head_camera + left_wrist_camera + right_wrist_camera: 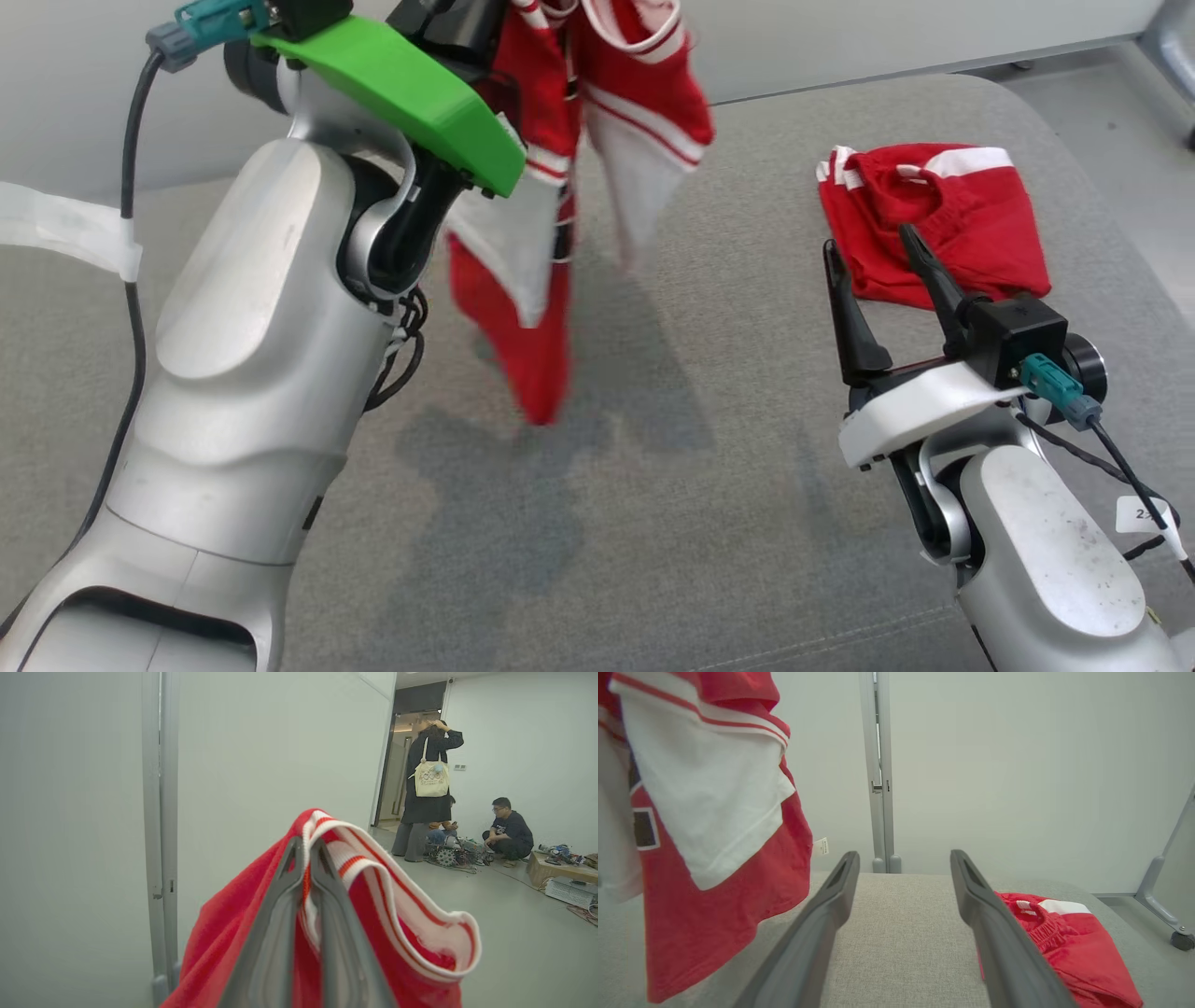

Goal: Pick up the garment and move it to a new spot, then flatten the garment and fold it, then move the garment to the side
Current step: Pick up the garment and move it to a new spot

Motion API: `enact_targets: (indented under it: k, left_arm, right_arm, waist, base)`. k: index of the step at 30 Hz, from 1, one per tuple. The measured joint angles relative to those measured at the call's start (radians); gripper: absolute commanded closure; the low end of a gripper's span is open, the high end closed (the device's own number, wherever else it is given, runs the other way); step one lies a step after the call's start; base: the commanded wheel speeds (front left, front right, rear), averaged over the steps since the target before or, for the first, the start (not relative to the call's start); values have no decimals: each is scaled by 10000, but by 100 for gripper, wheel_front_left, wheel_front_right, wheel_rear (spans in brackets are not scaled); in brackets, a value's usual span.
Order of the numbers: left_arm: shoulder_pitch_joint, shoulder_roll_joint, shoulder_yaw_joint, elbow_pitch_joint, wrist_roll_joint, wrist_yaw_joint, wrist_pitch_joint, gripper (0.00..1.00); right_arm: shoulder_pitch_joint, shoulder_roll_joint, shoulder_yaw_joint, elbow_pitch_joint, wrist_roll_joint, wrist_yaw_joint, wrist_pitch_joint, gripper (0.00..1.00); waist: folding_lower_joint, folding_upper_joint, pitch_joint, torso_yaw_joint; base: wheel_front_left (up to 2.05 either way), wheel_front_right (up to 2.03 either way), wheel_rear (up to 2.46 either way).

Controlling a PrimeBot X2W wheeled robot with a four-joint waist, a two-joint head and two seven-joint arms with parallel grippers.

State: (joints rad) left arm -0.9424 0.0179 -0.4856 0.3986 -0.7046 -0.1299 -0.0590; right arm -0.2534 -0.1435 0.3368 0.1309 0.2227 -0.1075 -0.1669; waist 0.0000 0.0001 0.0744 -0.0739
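- My left gripper (306, 847) is squeezed tight on the garment (523, 308), a red and white shirt. I pinch it by its striped edge.
- The shirt hangs up in the air over the left part of the grey padded top (709, 485). Its bottom tip is close to the grey cloth. I cannot tell if it touches.
- My right gripper (869, 240) has its fingers spread wide and holds nothing. It is held well up over the top, near a folded red piece (952, 215) that lies on the right side.
- Here is what could go wrong. I hold the shirt by one small bit, so a fast swing may make it slip out and drop in a heap.
- The shirt hangs bunched and twisted. If I lay it down like this, it may land with folds and be hard to make flat.
- If I set it too far right, it may land on the folded red piece and mess it up.
- My right fingers could bump that piece if they come down on it.
- One thing here can hold stuff. It is a cream bag (430, 778) on the shoulder of a person (420, 807) standing far off. I cannot see what is inside it.
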Motion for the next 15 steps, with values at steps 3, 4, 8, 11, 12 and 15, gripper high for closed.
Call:
enact_targets:
  k: [3,4,8,11,12,15]
  left_arm:
    - [-157,-8,-119,-316,-219,546,-176,100]
    - [-195,-6,-144,-314,-213,769,-176,100]
    - [-122,-10,-297,63,140,1611,-182,100]
    - [467,-19,-339,581,512,1981,-337,100]
    - [818,-15,-339,859,566,2100,-370,100]
    - [2135,2,-316,1762,1032,2280,-491,100]
  right_arm:
    - [0,42,121,-2,0,15,10,0]
    - [0,50,136,-21,0,15,21,0]
    - [24,-6,-29,-194,29,10,90,0]
    - [192,-134,-278,-268,73,-2,77,0]
    - [240,-161,-355,-259,75,-4,77,0]
    - [326,-182,-491,-253,100,-12,21,0]
  waist:
    - [0,0,-106,-452]
    - [0,0,-131,-596]
    - [0,0,-153,-1122]
    - [0,0,-43,-1332]
    - [0,0,12,-1357]
    - [0,0,147,-1302]
  base:
    - [0,0,0]
    - [0,0,0]
    - [0,0,0]
    - [0,0,0]
    - [0,0,0]
    - [0,0,0]
